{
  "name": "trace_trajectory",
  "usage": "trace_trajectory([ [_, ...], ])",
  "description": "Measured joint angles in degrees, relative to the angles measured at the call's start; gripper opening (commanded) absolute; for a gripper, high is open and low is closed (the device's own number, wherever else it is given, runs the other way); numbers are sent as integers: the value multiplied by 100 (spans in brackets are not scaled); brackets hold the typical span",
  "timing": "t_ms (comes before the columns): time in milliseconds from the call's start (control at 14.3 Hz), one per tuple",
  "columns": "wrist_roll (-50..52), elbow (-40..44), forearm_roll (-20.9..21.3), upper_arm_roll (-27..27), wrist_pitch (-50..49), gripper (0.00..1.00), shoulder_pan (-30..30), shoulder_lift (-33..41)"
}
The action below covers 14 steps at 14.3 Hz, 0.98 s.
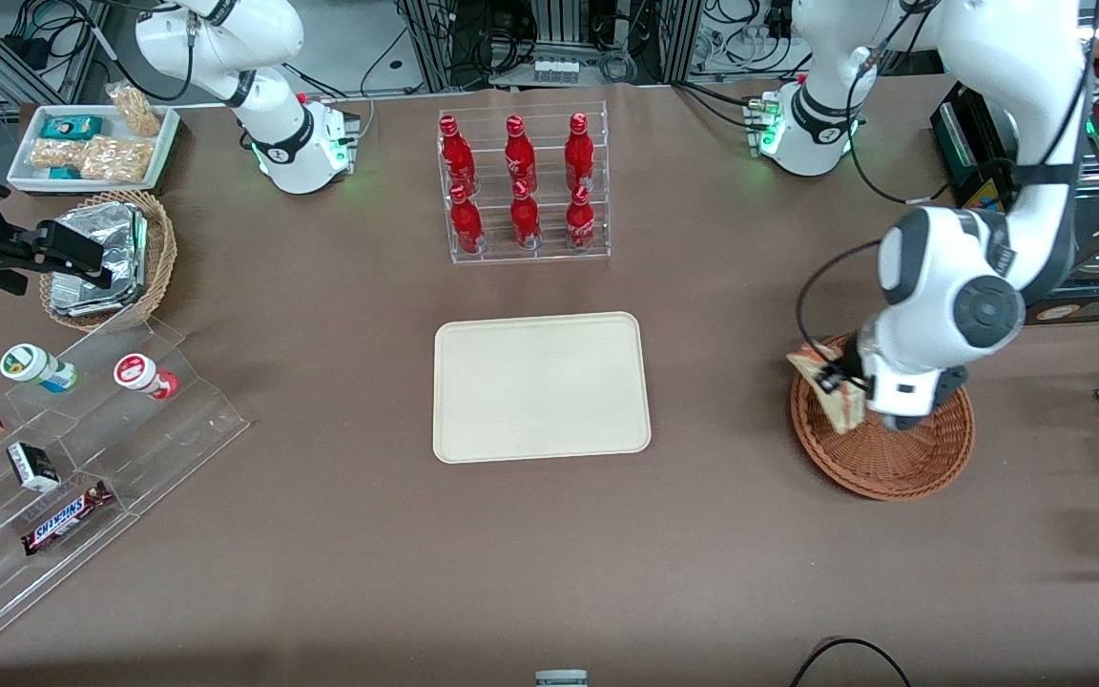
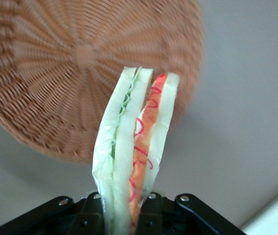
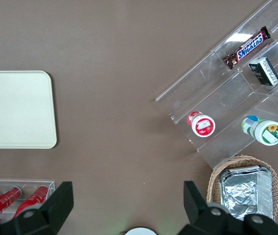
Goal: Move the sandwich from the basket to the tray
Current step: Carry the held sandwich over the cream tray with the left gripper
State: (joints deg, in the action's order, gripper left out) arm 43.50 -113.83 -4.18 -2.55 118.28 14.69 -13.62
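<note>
Brown surface (image 1: 340, 534) here, loaded with snack displays, cables and racks up at the back. The sandwich (image 2: 136, 147) is pinched at one end by the left arm's gripper (image 2: 126, 205), jaws narrowed onto the bread, so the wedge sticks out edge-on with the green and red-orange layers showing. In the front view it looks lifted clear of the basket (image 1: 893, 458), hanging over the rim nearest the tray (image 1: 541, 386); holding it by the end probably keeps the filling from squishing out. The basket looks empty otherwise, and the tray has nothing on it yet. Toward the parked arm's end, a lighter wicker basket (image 1: 163, 253) holds foil packets (image 1: 101, 253), and an acrylic rack (image 1: 523, 186) holds six red bottles (image 1: 523, 181).
</note>
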Motion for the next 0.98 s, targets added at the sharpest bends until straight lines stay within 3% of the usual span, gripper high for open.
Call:
trace_trajectory([
  [279,-157,501,120,30,-175,5,1141,-280],
  [628,107,2074,119,43,-480,3,2254,-1622],
  [977,449,3444,-61,542,-476,2,2596,-2877],
])
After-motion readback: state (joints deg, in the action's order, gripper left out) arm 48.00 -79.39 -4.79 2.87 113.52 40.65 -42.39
